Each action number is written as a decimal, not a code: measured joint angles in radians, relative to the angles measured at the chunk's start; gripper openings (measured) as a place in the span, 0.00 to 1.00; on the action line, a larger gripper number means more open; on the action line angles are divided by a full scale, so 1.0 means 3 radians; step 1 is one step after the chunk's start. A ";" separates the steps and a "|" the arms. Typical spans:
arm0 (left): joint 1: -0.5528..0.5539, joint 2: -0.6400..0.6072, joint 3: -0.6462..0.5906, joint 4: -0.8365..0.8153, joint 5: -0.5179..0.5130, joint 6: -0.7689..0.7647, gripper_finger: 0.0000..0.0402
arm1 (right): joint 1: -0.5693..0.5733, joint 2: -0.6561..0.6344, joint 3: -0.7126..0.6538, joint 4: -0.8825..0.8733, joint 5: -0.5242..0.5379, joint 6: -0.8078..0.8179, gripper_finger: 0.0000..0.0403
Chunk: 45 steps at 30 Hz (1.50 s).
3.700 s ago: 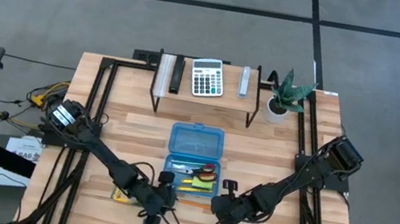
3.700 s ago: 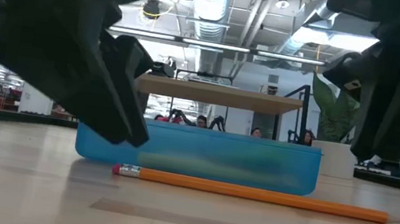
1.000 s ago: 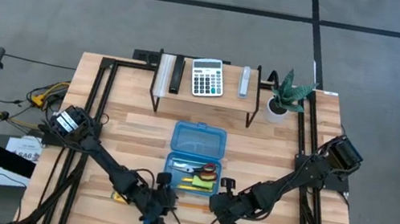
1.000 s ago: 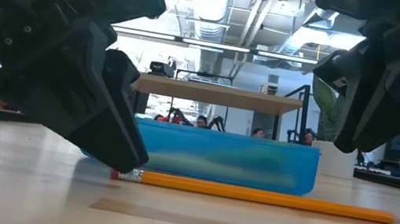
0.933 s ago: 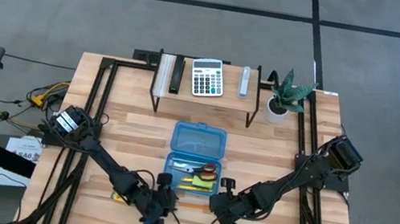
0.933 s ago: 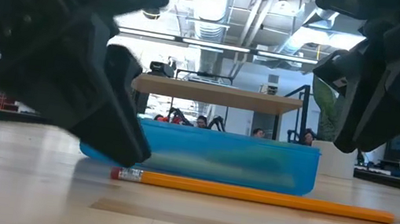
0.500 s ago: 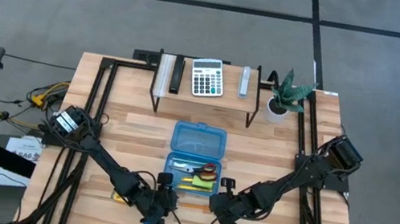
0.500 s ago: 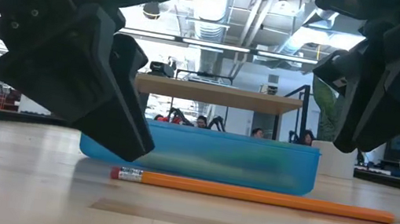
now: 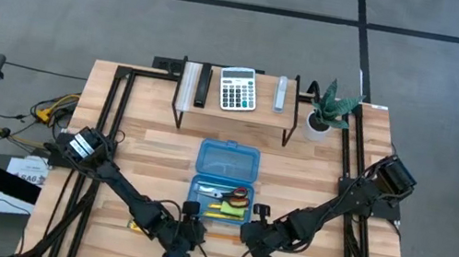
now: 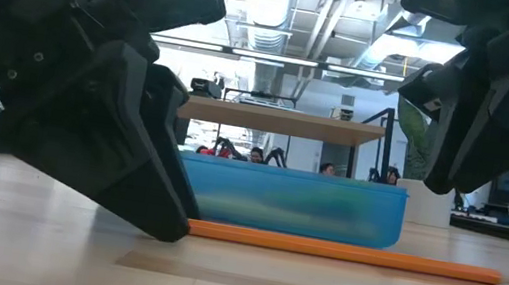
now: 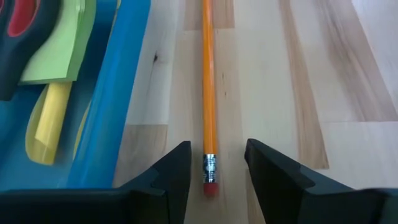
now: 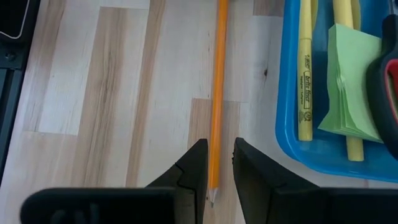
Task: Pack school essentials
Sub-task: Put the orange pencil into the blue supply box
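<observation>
Just in front of the blue case (image 9: 222, 183), on the bare worktop (image 9: 324, 177), an orange pencil (image 10: 339, 250) lies flat along the case's front wall, close to it but not touching. The left pincer (image 11: 209, 163) is down at the pencil's eraser end, its two dark fingers (image 11: 171, 174) set apart with the metal band and pink eraser lying in the gap between them; the fingers stand either side of the pencil and have not closed onto it. In the low view the left pincer's finger reaches the worktop and hides the pencil's eraser end. The right pincer (image 12: 216, 165) sits at the pencil's sharpened end, its fingers (image 12: 189, 168) also parted, a narrow gap between them with the tip of the pencil showing in it; in the low view it hangs above the worktop, clear of the pencil.

Inside the case lie the red-handled scissors (image 9: 233, 194), a pad of green sticky notes (image 12: 352, 106) beside them, and yellow highlighters (image 12: 305, 68) along the front wall. The case's lid stands open behind it. Behind the case, a raised shelf (image 9: 233, 115) carries a grey calculator (image 9: 237, 89), and a small potted plant (image 9: 328, 108) stands beside the shelf.
</observation>
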<state>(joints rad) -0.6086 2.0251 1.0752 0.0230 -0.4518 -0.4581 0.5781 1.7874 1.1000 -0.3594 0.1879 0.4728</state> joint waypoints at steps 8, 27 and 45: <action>0.0006 0.0005 0.0006 -0.0134 0.0133 -0.0061 0.23 | 0.0000 0.0000 0.0000 -0.0002 0.0000 -0.0001 0.24; 0.0032 -0.0200 -0.0026 -0.0329 0.0175 0.0027 0.01 | -0.0014 0.0000 0.0000 -0.0009 -0.0006 -0.0009 0.24; 0.0032 -0.0360 -0.0017 -0.0419 0.0083 -0.0026 0.00 | -0.0014 -0.0156 0.0000 -0.0152 -0.0026 -0.0002 0.24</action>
<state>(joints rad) -0.5991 1.9170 1.0700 -0.1028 -0.4268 -0.4660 0.5739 1.7408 1.1000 -0.4051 0.1800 0.4723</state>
